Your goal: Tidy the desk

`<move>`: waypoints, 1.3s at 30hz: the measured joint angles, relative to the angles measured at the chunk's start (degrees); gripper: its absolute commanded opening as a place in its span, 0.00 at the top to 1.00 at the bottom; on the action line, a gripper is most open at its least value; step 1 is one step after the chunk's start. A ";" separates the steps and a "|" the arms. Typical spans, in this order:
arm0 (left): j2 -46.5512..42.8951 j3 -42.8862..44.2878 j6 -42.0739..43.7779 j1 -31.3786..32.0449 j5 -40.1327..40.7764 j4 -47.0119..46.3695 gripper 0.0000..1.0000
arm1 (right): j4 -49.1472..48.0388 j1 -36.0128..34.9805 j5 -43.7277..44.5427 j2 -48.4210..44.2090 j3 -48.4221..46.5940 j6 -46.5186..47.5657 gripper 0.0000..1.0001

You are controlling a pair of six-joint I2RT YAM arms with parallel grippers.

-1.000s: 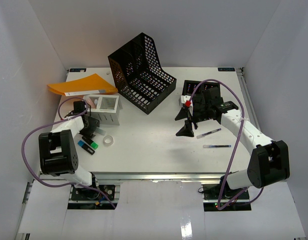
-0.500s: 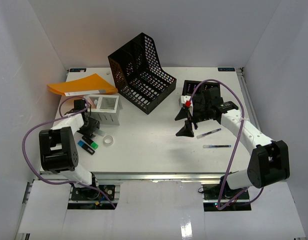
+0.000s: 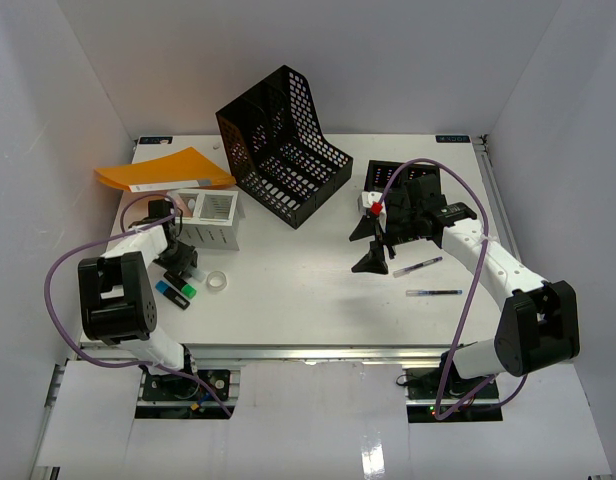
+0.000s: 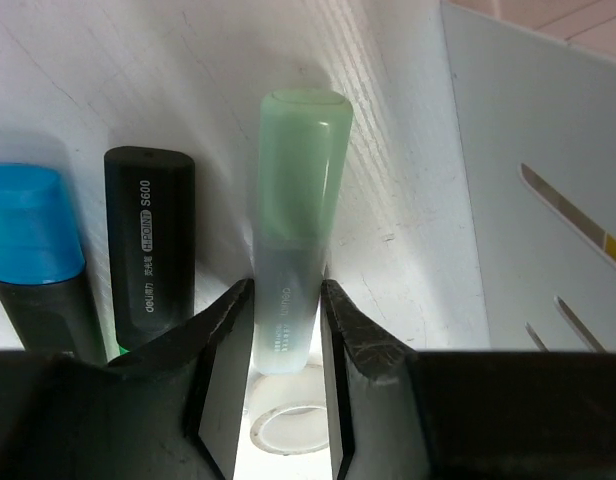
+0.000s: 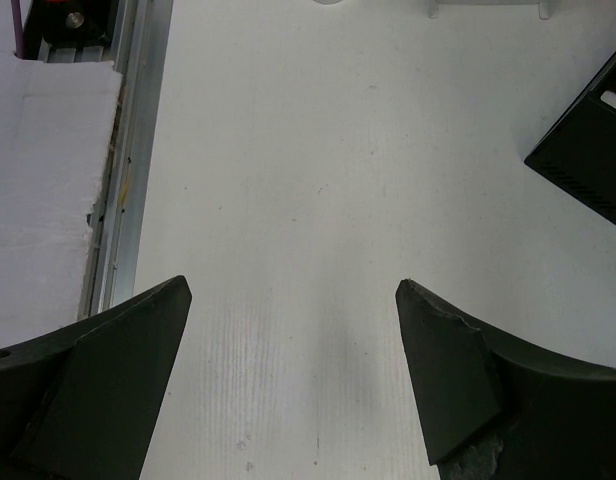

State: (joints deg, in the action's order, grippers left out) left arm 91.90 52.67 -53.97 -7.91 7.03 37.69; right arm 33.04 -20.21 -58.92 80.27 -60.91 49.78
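The white counter (image 3: 308, 300) fills the floor of a white-walled enclosure, with its metal rail (image 3: 308, 350) running along the near edge above the two arm bases. Nearest the rail on the left, three markers lie side by side: a blue-capped marker (image 4: 33, 235), a black marker (image 4: 148, 240) and a green highlighter (image 4: 293, 180). The left claw (image 4: 286, 295) straddles the green highlighter low on its barrel. Both pads appear to press its sides, so the grip is judged clamped. The grip sits at the tail end, which leaves the cap free to go into a holder first. A small tape roll (image 3: 217, 282) lies just beside this group. On the right, two pens (image 3: 418, 267) lie loose. The right claw (image 5: 293, 288) hangs above bare counter with its jaws spread wide and holds nothing, presumably kept out of the working arm's way. Further back, a white slotted organiser (image 3: 216, 215) stands just beside the left claw and is the likely destination for the markers. At the far edge, a black file rack (image 3: 283, 150) sits skewed and an orange folder (image 3: 163, 170) lies flat. Both are not yet sorted.
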 measured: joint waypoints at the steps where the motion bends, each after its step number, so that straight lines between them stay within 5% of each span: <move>1: 0.01 0.01 0.13 -0.01 -0.03 0.00 0.71 | 0.00 0.00 -0.01 0.00 0.03 0.00 0.10; 9: -2.21 -1.69 1.87 -0.01 0.07 -0.83 0.99 | 0.07 0.00 0.01 0.00 0.82 0.20 0.10; 22: -32.40 -3.85 11.90 -0.01 -2.43 -3.99 1.00 | 1.89 0.00 -1.65 0.00 0.82 3.40 0.10; 26: -40.06 -6.26 15.54 -0.21 -11.74 -8.73 1.00 | 3.59 0.00 -3.27 -0.06 0.84 6.45 0.10; 32: -39.68 -12.52 18.57 1.19 -37.53 -22.23 1.00 | 0.85 -0.06 -7.62 -1.84 2.25 3.11 0.10; 39: -34.50 -13.95 20.87 16.50 -51.12 -36.76 1.00 | 11.37 -0.26 -15.93 13.40 -16.60 0.34 0.10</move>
State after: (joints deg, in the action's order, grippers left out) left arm 57.41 38.72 -33.10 8.59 -44.09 0.94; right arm 44.41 -20.47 -74.85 93.67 -77.51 50.12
